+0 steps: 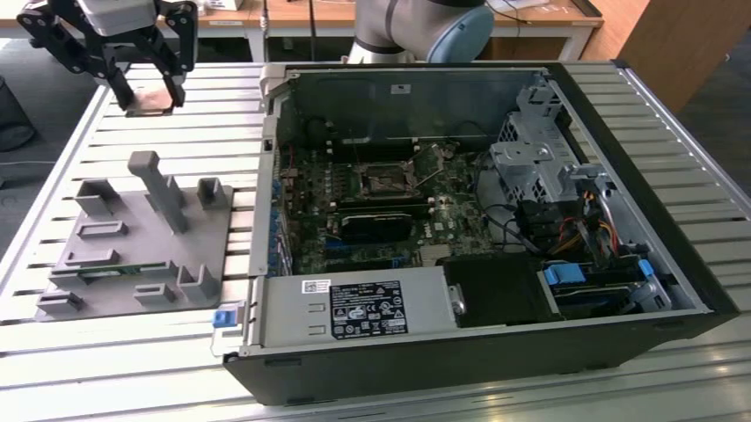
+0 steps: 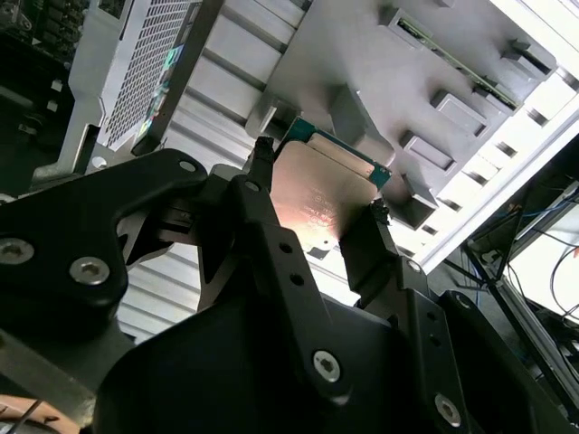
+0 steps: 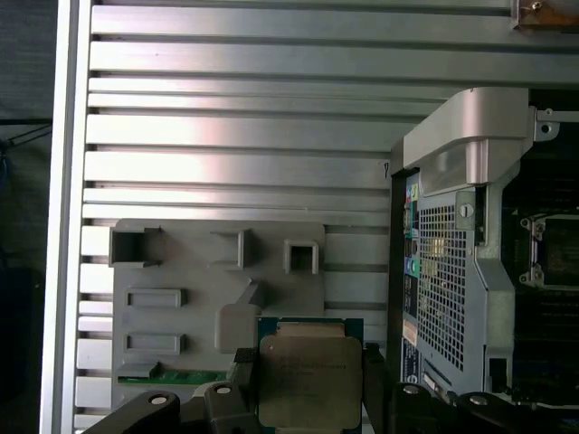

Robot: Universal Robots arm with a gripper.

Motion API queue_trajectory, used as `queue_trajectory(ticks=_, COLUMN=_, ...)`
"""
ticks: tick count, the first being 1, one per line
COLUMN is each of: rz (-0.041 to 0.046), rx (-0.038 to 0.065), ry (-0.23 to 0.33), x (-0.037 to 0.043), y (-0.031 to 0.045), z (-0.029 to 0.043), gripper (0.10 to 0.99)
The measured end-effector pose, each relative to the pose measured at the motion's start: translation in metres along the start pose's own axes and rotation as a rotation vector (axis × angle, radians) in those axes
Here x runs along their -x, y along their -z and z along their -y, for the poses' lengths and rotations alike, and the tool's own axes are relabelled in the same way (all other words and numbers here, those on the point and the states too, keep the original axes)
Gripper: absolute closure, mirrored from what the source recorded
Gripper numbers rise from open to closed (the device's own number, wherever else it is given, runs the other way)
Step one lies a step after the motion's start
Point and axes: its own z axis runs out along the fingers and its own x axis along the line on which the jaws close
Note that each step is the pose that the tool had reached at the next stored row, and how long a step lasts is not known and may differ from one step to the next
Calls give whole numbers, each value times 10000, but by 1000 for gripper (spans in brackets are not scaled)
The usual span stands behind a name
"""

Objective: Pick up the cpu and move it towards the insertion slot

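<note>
Clamping the cpu (image 1: 150, 97) by two edges only, the gripper (image 1: 149, 101) holds it high above the table (image 1: 211, 132), well apart from the slot (image 1: 385, 181) inside the case (image 1: 399, 105), so a jolt could tilt or drop it.

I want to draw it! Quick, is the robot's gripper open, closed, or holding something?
Gripper: closed, holding the cpu between its jaws.
</note>
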Motion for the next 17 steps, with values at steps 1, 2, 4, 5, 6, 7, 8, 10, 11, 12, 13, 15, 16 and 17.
queue_trajectory(ticks=1, rz=0, rx=0, ry=0, x=10, y=0, z=0, gripper=541)
queue_trajectory(ticks=2, rz=0, rx=0, ry=0, x=21, y=0, z=-1, gripper=541)
queue_trajectory(ticks=4, rz=-1, rx=0, ry=0, x=42, y=0, z=-2, gripper=541)
queue_trajectory(ticks=5, rz=0, rx=0, ry=0, x=53, y=0, z=-2, gripper=541)
queue_trajectory(ticks=6, rz=0, rx=0, ry=0, x=64, y=0, z=-2, gripper=541)
queue_trajectory(ticks=7, rz=-1, rx=0, ry=0, x=75, y=0, z=-3, gripper=541)
queue_trajectory(ticks=8, rz=-1, rx=0, ry=0, x=85, y=0, z=-3, gripper=541)
queue_trajectory(ticks=10, rz=0, rx=0, ry=0, x=107, y=0, z=-4, gripper=541)
queue_trajectory(ticks=11, rz=0, rx=0, ry=0, x=118, y=0, z=-4, gripper=541)
queue_trajectory(ticks=12, rz=0, rx=0, ry=1, x=128, y=0, z=-4, gripper=541)
queue_trajectory(ticks=13, rz=0, rx=0, ry=0, x=137, y=1, z=-5, gripper=541)
queue_trajectory(ticks=15, rz=0, rx=0, ry=0, x=155, y=0, z=-5, gripper=541)
queue_trajectory(ticks=16, rz=-1, rx=0, ry=0, x=164, y=1, z=-6, gripper=541)
queue_trajectory(ticks=17, rz=0, rx=0, ry=0, x=174, y=1, z=-6, gripper=541)
